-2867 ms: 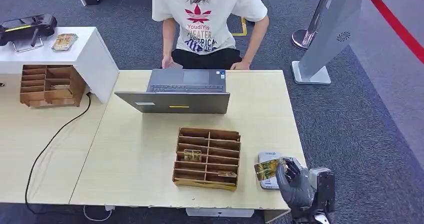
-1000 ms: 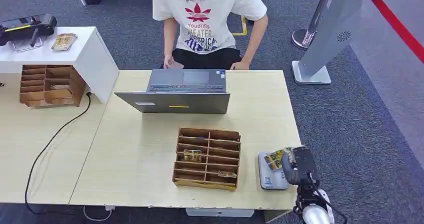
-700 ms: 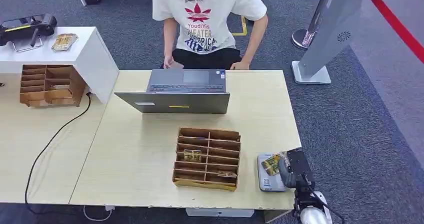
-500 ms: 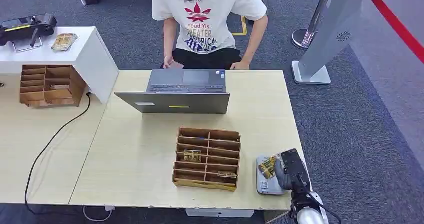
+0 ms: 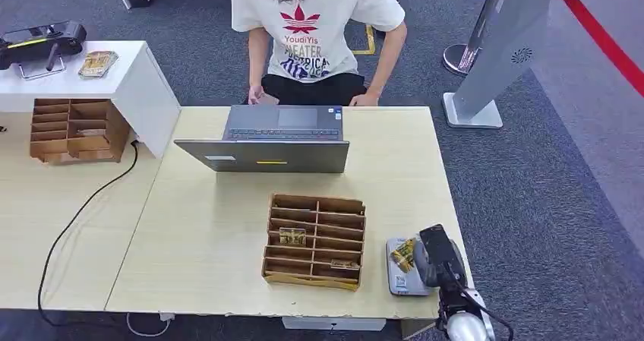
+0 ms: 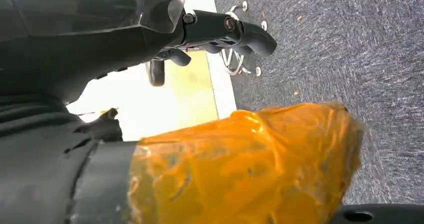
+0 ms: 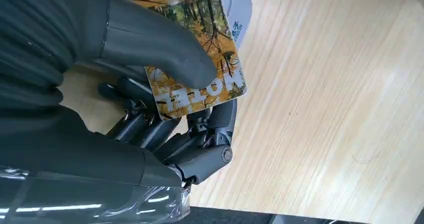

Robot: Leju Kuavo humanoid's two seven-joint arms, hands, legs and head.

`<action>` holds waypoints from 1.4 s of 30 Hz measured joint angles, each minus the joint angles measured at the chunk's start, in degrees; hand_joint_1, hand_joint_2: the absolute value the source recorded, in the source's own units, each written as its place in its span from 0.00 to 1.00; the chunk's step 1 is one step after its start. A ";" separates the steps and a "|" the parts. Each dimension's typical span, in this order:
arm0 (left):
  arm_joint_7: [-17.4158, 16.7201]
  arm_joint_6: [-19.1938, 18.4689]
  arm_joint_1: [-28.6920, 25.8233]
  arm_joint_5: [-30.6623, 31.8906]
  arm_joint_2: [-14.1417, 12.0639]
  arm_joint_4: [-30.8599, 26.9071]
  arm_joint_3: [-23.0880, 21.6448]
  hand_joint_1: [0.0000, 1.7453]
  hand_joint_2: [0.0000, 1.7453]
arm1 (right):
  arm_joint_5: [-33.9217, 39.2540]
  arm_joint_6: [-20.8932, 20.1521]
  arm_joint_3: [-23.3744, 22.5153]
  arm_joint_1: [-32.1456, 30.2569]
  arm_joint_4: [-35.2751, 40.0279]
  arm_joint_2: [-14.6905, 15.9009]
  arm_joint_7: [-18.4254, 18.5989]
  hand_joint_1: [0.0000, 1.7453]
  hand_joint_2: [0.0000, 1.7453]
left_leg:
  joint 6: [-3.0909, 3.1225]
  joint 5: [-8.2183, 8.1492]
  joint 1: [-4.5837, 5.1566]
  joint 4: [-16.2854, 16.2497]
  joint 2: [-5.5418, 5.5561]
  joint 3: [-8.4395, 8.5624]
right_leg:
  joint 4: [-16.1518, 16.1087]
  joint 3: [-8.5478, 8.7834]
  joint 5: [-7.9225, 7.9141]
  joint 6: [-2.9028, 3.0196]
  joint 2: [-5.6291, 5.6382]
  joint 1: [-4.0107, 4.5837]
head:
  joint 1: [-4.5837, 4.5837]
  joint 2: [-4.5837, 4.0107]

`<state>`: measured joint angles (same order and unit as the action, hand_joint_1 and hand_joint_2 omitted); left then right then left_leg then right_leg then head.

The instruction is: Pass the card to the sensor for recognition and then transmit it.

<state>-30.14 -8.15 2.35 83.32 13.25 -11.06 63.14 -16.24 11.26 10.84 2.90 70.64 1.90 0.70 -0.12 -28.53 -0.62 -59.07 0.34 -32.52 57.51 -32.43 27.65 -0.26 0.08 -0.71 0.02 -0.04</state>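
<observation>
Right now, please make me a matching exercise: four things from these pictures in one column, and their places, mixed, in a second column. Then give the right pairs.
Things:
1. card
2. sensor
3. laptop
4. wooden organizer

Places:
A. at the table's far edge, in front of the person
B. on the table's near right corner
C. held in the right hand
D. in the middle of the table, left of the sensor

Pairs: 1-C, 2-B, 3-A, 4-D

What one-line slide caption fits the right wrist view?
The right robot hand pinches an autumn-patterned card above the grey sensor on the wooden table.
</observation>
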 joint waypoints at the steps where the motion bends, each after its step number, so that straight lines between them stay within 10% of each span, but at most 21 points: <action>1: 0.00 -0.02 0.00 -0.02 0.00 0.00 0.00 0.00 0.00 | -0.04 0.02 0.00 0.10 -0.15 0.00 0.00 1.00 1.00 | 0.00 0.00 0.00 0.00 0.00 0.00 | 0.00 0.00 0.00 0.00 0.00 0.00 | 0.00 0.00; 42: -0.24 -0.09 0.00 0.00 -0.02 0.00 0.00 0.00 0.00 | -0.94 -0.35 -0.02 1.14 -1.53 -0.48 0.31 1.00 1.00 | 0.00 0.00 0.00 0.00 0.00 0.02 | 0.00 0.02 0.00 0.00 0.00 0.00 | 0.00 0.00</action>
<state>-30.38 -8.24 2.35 83.32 13.22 -11.06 63.14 -17.18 10.91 10.82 4.04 69.11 1.42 1.01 -0.12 -28.53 -0.62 -59.07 0.34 -32.50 57.51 -32.42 27.65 -0.26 0.08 -0.71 0.02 -0.04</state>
